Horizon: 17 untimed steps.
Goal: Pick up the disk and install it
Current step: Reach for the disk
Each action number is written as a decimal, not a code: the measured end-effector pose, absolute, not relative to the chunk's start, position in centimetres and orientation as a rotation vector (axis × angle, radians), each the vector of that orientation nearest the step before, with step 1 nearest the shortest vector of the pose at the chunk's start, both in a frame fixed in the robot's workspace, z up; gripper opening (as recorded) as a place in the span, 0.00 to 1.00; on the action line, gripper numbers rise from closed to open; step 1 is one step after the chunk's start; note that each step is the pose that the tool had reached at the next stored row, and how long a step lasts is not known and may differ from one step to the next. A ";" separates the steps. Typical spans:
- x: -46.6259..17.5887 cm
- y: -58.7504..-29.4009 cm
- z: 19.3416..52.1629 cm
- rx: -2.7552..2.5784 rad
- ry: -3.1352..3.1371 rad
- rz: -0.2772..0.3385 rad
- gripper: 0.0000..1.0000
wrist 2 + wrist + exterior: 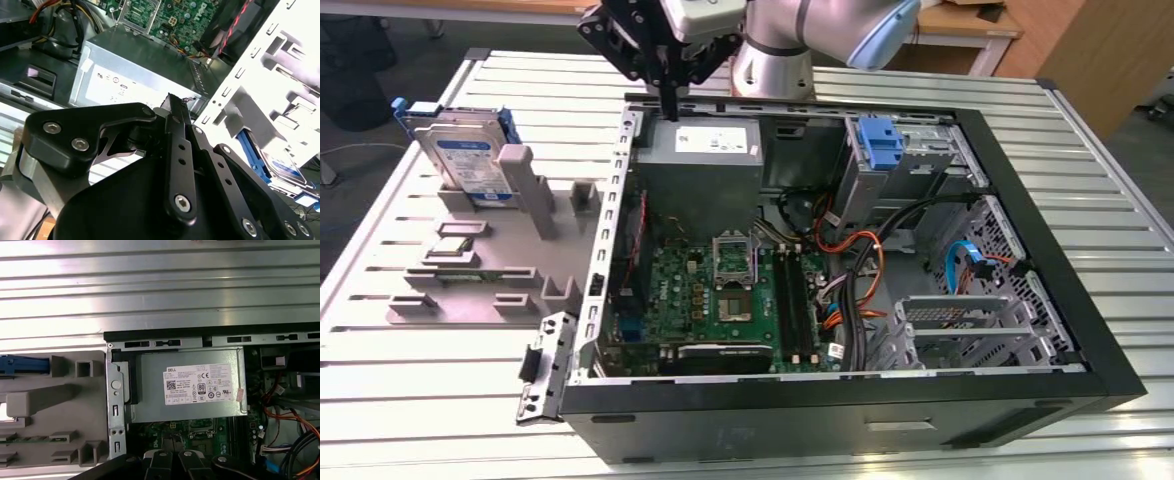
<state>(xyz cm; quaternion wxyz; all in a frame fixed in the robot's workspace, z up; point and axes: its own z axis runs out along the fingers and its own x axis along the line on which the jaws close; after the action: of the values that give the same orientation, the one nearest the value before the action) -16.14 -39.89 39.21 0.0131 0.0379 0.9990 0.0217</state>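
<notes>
Exterior view first: a slatted metal table (400, 400) carries an open computer case (854, 400), lying on its side with the motherboard (720, 290) exposed. At the far end of the case sits the grey power supply (700, 150) with its white sticker, which the first wrist view looks straight down on. Next to the power supply, toward the exterior view's right, a blue latch (881, 140) stands upright in the drive bay, and I see no drive seated there.

Outside the case, on the exterior view's left, a grey moulded holder (520, 230) rests on the table. The disk (464, 160) stands upright in it on its edge, label facing the camera, blue bracket around it (the second wrist view catches it at (280, 167)).

The gripper (671, 115) hangs above the case wall beside the power supply, well apart from the disk. Its fingers look pressed together and pinch nothing.

By my reading the task is at its very start: the disk is not yet picked up, and both the pick and the installation are left to do.
</notes>
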 end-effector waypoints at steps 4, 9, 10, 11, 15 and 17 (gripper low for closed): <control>-16.8 -39.9 39.2 0.118 3.112 0.068 0.10; -17.6 -39.9 39.2 0.118 3.113 0.067 0.10; -17.8 -39.9 39.2 0.118 3.112 0.068 0.10; -17.9 -39.9 39.2 0.118 3.112 0.068 0.10; -18.7 -39.9 39.1 0.118 3.112 0.068 0.10; -19.1 -39.9 39.1 0.118 3.112 0.068 0.10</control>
<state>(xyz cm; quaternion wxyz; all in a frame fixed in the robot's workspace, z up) -19.11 -39.89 39.13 0.0131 0.0379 0.9990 0.0217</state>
